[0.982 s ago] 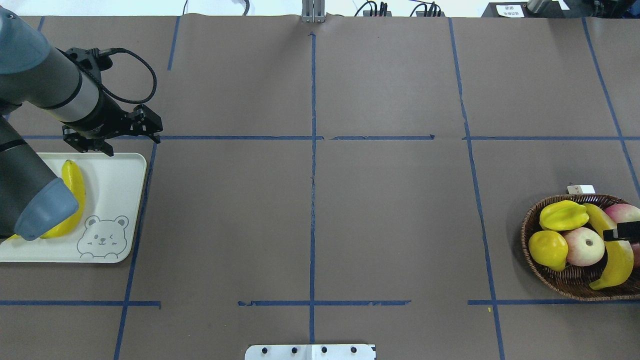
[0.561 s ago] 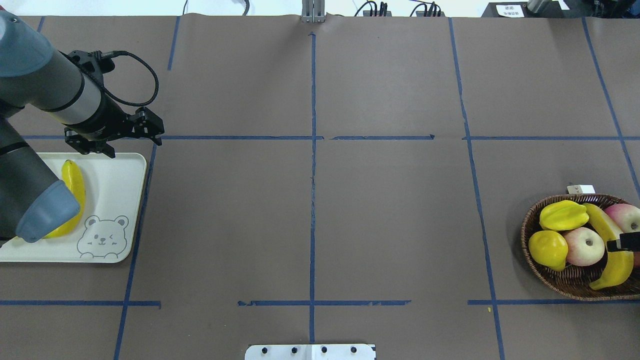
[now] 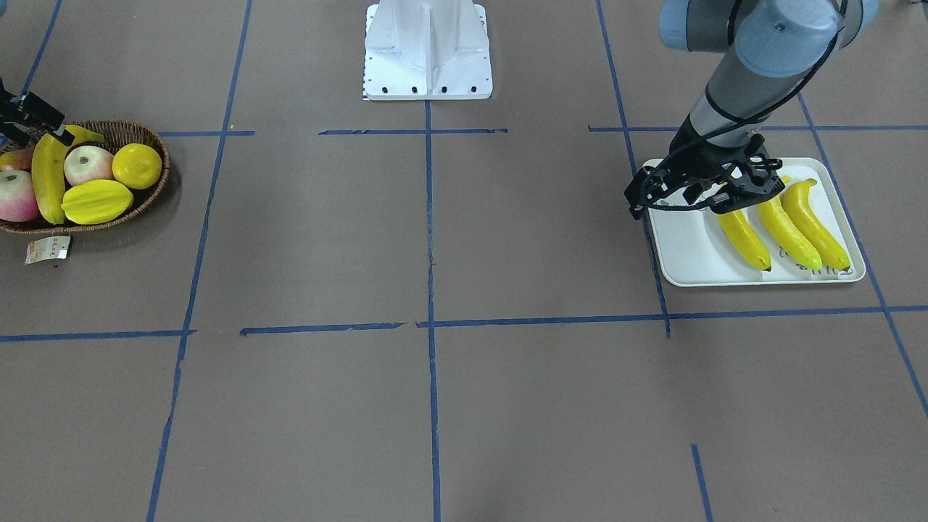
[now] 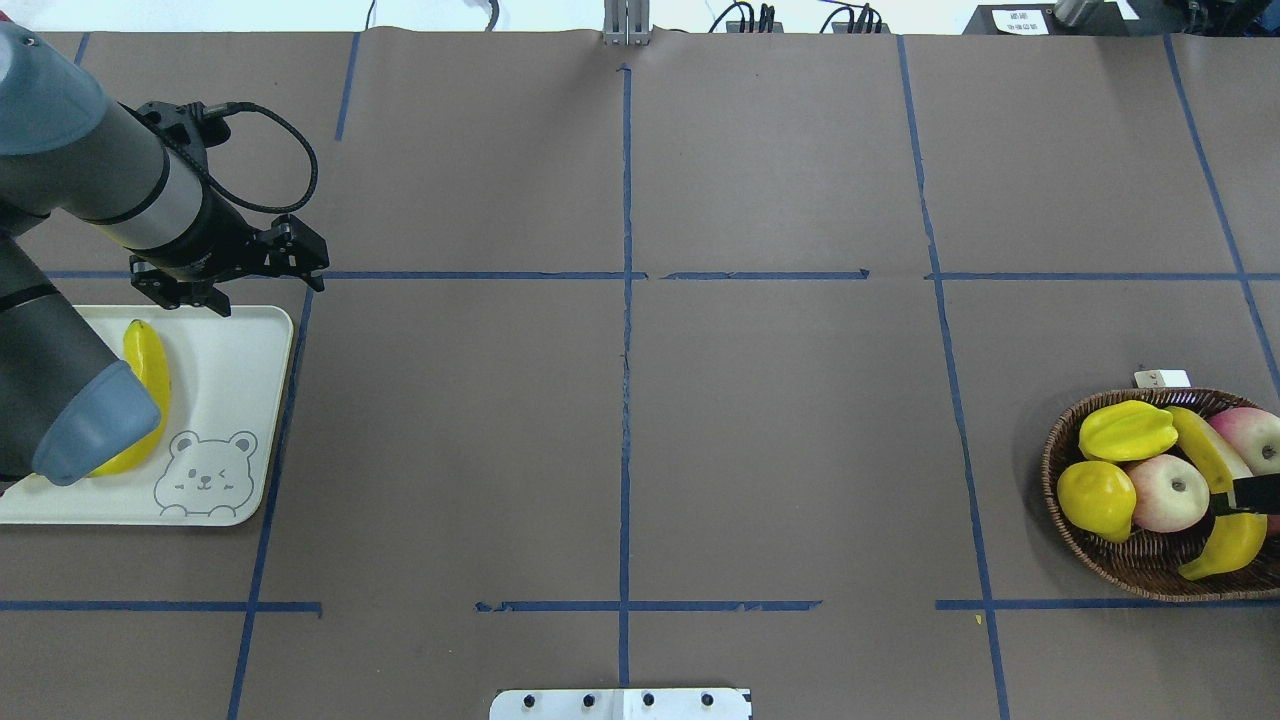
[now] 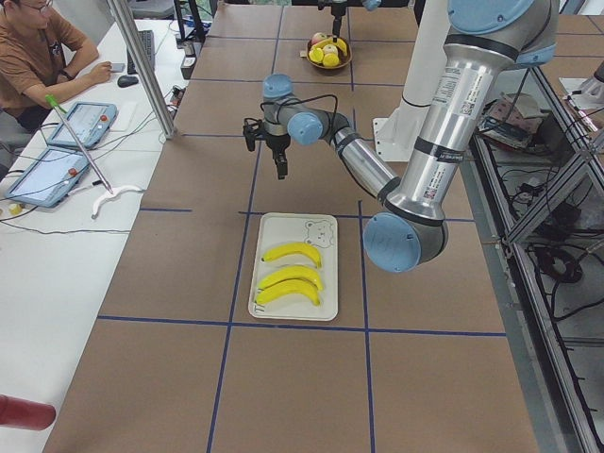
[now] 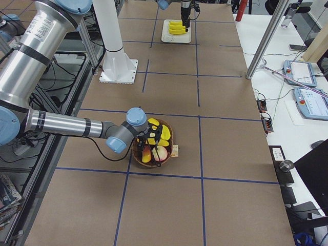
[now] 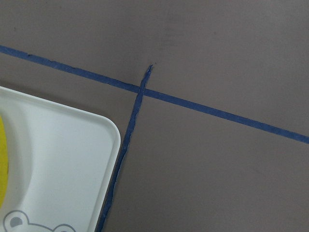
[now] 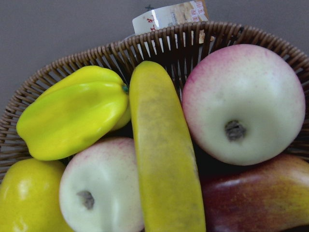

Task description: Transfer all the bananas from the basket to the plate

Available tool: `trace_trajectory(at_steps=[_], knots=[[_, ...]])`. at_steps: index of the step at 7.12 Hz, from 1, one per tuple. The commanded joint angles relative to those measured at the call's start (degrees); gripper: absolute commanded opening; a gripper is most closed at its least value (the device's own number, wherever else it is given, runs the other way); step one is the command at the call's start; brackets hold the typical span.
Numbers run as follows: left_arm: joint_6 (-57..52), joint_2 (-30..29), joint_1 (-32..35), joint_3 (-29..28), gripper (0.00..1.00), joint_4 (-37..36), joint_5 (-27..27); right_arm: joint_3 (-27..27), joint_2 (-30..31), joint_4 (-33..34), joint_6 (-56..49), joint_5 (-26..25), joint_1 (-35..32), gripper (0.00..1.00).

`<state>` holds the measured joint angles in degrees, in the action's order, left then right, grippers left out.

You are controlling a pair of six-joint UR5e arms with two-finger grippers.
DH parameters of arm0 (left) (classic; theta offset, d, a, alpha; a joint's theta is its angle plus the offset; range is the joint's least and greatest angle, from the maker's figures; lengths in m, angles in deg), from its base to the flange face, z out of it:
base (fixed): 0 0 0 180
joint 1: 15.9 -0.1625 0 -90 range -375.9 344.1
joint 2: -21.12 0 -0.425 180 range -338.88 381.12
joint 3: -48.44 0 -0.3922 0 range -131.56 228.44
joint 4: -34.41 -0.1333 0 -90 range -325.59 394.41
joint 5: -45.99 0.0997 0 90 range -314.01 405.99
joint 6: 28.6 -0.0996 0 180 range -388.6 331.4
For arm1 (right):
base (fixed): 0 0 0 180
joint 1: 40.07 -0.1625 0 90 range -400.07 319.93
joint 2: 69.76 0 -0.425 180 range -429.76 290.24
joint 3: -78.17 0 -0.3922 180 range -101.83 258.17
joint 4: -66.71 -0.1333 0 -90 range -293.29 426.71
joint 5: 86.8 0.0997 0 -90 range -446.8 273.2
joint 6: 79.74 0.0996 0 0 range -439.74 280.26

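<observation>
Banana (image 4: 1232,540) crosswise in basket (image 4: 1125,562), long axis near-to-far

No legible text anywhere.

From my feed I see the table (image 4: 780,430) covered in brown paper and gridded with blue tape (image 4: 626,400). A starfruit (image 8: 72,121) lies next to a lemon (image 4: 1096,500). One apple (image 8: 101,188) sits beside the lemon. A second apple (image 8: 244,104), farther right, touches a dark red-and-yellow fruit (image 8: 256,193). A white base plate (image 4: 620,703) sits at the table's edge. At a side bench (image 5: 57,245) a person (image 5: 33,57) sits by two tablets (image 5: 83,121).
</observation>
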<state>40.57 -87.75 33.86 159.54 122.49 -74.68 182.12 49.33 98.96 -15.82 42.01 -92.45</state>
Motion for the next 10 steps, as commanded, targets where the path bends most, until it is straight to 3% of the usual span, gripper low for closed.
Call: trace_trajectory(at_steps=[1, 3, 4, 5, 8, 10], knots=[[0.0, 0.1, 0.0, 0.0, 1.00, 0.1, 0.0, -0.9, -0.4, 0.0, 0.1, -0.1, 0.4, 0.76], [-0.2, 0.2, 0.0, 0.0, 1.00, 0.2, 0.3, -0.9, -0.6, 0.0, 0.0, 0.2, 0.7, 0.21], [-0.3, 0.6, 0.0, 0.0, 1.00, 0.2, 0.4, -0.8, -0.6, -0.1, -0.1, 0.2, 1.5, 0.01], [-0.4, 0.6, 0.0, -0.1, 1.00, 0.2, 0.4, -0.4, -0.6, -0.1, -0.1, 0.5, 1.2, 0.00], [-0.1, 0.4, 0.0, 0.0, 1.00, 0.2, 0.3, 1.0, -0.5, -0.1, -1.9, 8.3, -6.5, 0.00], [-0.1, 0.4, 0.0, 0.0, 1.00, 0.4, 0.3, 4.7, -0.6, 0.1, -2.0, 8.9, -7.9, 0.00]])
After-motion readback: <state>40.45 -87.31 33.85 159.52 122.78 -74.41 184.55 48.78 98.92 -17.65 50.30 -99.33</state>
